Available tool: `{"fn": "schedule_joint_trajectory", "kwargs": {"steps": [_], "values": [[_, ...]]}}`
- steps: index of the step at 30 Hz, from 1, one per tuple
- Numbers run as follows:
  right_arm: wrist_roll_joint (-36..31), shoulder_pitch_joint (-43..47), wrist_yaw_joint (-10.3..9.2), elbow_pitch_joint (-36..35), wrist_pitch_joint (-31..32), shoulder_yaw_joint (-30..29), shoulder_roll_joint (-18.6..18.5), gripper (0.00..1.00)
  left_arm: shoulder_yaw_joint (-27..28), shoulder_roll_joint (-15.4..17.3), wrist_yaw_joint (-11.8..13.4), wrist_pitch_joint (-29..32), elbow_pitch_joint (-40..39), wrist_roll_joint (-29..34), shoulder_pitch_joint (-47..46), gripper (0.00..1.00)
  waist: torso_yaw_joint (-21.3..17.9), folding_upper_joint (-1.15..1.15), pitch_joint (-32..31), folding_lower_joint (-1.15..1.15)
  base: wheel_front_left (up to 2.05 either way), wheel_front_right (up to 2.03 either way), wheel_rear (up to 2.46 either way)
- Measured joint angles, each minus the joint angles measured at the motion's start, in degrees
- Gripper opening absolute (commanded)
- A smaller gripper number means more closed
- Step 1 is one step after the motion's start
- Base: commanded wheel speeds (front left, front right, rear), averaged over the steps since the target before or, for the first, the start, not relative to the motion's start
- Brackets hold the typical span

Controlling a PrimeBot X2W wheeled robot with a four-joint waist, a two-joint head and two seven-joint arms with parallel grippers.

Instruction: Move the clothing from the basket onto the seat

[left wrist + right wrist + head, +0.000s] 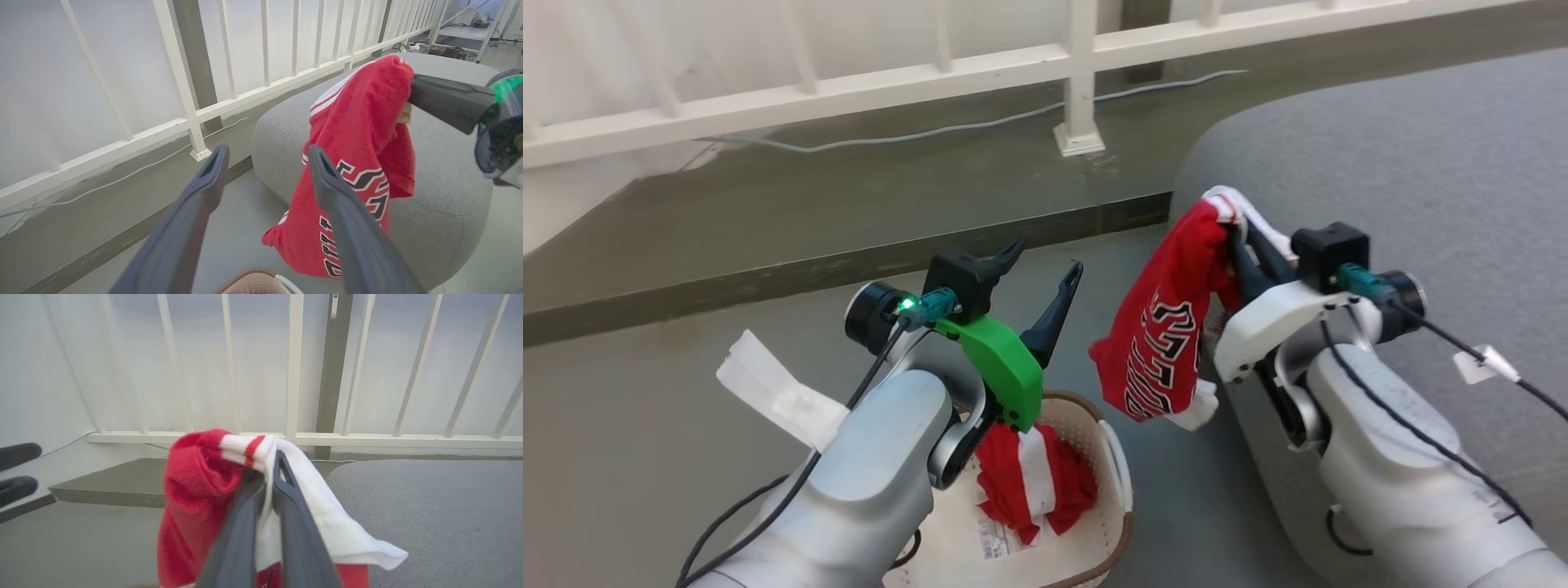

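The red jersey [1156, 331] with black-and-white lettering hangs from my right gripper [1233, 241], which is shut on its white-trimmed upper edge just over the left rim of the grey seat [1421, 163]. The right wrist view has those fingers [286, 498] pinched on the jersey [196, 486]. My left gripper [1045, 261] stands open and empty above the cream basket [1115, 457], apart from the jersey [359, 134]. A red garment with a broad white stripe [1033, 482] lies in the basket. The left arm hides part of the basket.
A white railing [1078, 73] runs along the back, its post foot on a raised grey ledge [849, 261]. A pale cable [931, 131] lies on that ledge. Grey floor lies between basket and seat.
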Motion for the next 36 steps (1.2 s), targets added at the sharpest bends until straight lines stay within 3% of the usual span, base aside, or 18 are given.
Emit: {"fn": "schedule_joint_trajectory", "kwargs": {"steps": [25, 30, 36], "values": [[-2.36, 0.81, -0.05, -6.25, 0.00, -10.83, -7.68, 0.00, -4.11, 0.00, -1.31, -1.07, -4.17, 0.57, 3.83, 1.00, -17.41, 0.00, 1.24, 0.00, 0.00, 0.00, 0.00], [-2.35, 2.16, -0.07, -8.11, 0.00, -15.68, -8.94, 0.00, -5.66, -0.02, -1.80, -1.07, -5.30, 0.58, 3.82, 1.00, -19.51, 0.00, 2.94, 0.00, 0.00, 0.00, 0.00], [-2.47, 2.52, -0.07, -9.46, 0.00, -17.41, -8.93, 0.00, -6.57, 0.24, -2.21, -1.07, -5.34, 0.60, 3.82, 1.00, -20.70, 0.00, 4.58, 0.00, 0.00, 0.00, 0.00]]}}
